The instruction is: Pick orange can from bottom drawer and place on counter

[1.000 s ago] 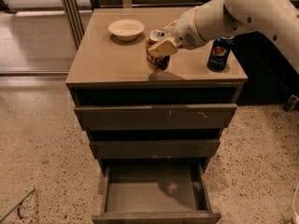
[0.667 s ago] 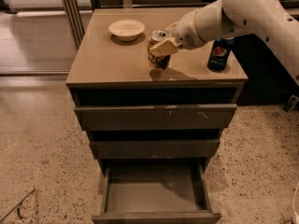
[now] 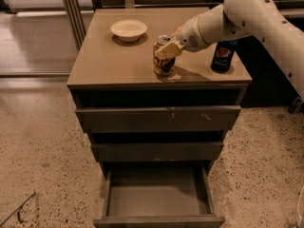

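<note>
The orange can [image 3: 163,64] stands upright on the counter [image 3: 109,61], near its front middle. My gripper [image 3: 167,48] reaches in from the right on the white arm, and its pale fingers [image 3: 168,50] are closed around the can's upper part. The bottom drawer [image 3: 157,194] is pulled out below and its box holds nothing.
A white bowl [image 3: 128,30] sits at the back left of the counter. A dark blue Pepsi can [image 3: 223,56] stands at the right, behind the arm. The two upper drawers [image 3: 156,120] are shut. Speckled floor surrounds the cabinet.
The can, held in the gripper, has shifted slightly forward and down onto the counter. The arm has barely moved otherwise.
</note>
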{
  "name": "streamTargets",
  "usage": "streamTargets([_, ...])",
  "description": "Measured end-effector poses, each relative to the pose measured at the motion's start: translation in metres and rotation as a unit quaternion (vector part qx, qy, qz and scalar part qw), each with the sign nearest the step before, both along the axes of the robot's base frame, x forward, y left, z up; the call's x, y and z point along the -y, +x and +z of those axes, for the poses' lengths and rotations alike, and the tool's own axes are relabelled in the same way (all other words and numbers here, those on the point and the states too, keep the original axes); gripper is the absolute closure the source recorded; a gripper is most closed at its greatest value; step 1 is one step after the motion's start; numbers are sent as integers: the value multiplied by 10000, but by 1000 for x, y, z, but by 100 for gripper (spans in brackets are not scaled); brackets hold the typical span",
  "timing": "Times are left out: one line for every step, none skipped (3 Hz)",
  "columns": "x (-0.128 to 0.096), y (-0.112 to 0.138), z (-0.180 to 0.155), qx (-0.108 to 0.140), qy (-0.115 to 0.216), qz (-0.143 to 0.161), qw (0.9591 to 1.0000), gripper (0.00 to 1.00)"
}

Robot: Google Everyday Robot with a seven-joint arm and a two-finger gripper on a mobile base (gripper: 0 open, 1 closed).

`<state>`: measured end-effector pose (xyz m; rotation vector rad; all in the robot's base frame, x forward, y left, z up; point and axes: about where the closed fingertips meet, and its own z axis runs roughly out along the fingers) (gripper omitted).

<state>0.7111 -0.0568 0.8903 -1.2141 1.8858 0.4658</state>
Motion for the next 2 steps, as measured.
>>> streamTargets([1, 0, 0, -16, 1, -8, 10000, 81])
streamTargets([1, 0, 0, -16, 1, -8, 10000, 58])
